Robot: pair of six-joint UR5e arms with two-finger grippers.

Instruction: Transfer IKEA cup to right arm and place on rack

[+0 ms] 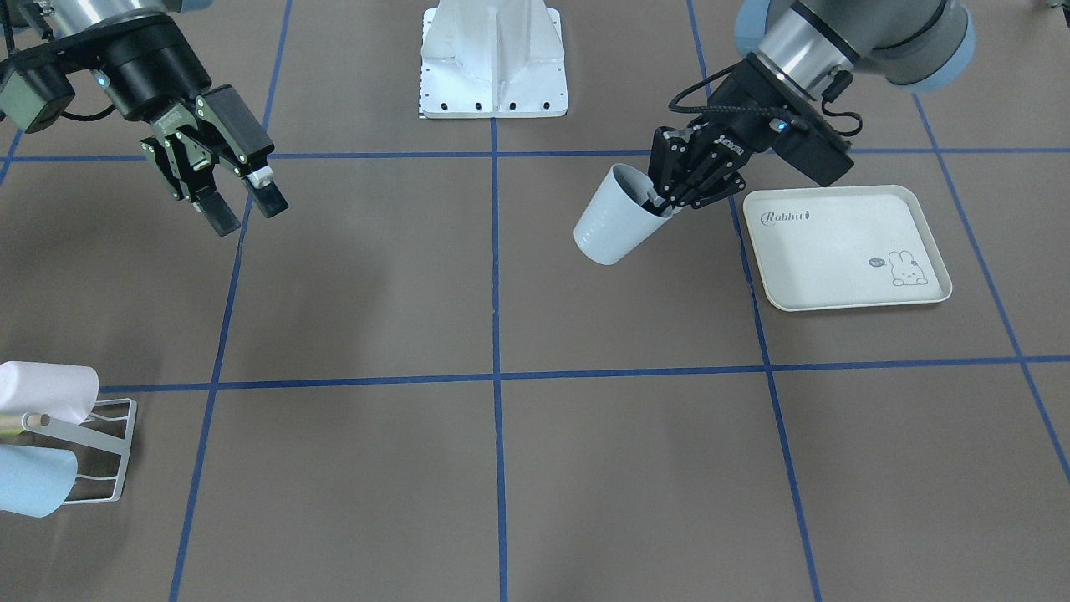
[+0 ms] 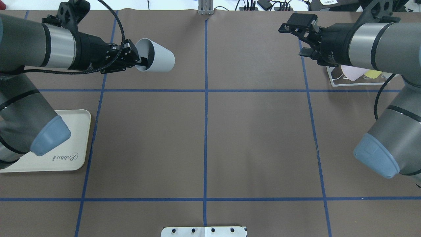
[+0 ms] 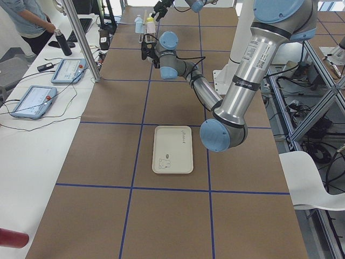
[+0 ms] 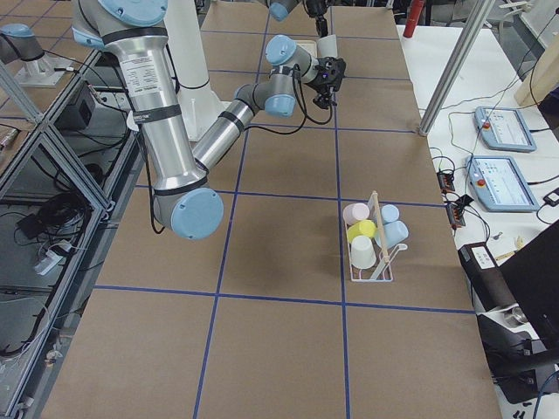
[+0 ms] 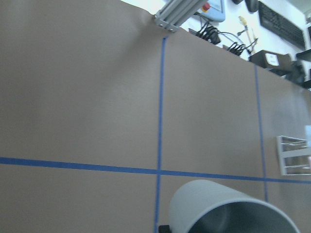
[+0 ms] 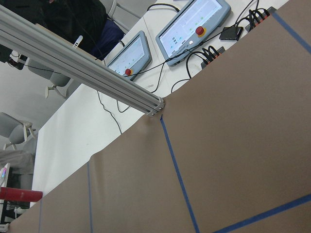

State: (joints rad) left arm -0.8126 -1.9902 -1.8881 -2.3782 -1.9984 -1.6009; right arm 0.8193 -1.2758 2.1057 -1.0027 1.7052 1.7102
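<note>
Gripping the cup (image 1: 614,219) by its rim, the left gripper (image 1: 666,203) holds it tilted above the table (image 1: 501,468). The right gripper (image 1: 245,211) hangs open and empty, well apart from the cup, with the rack (image 1: 113,456) down on the table.

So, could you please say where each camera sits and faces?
Front: across the table, facing robot; both arms, cup.
Overhead: behind robot, looking down; both arms, same cup.
Left side: table end; left arm nearest.
Right side: opposite end; right arm nearest, rack.
Left wrist: looks past cup's rim.
Right wrist: table edge, screens; no arm.
</note>
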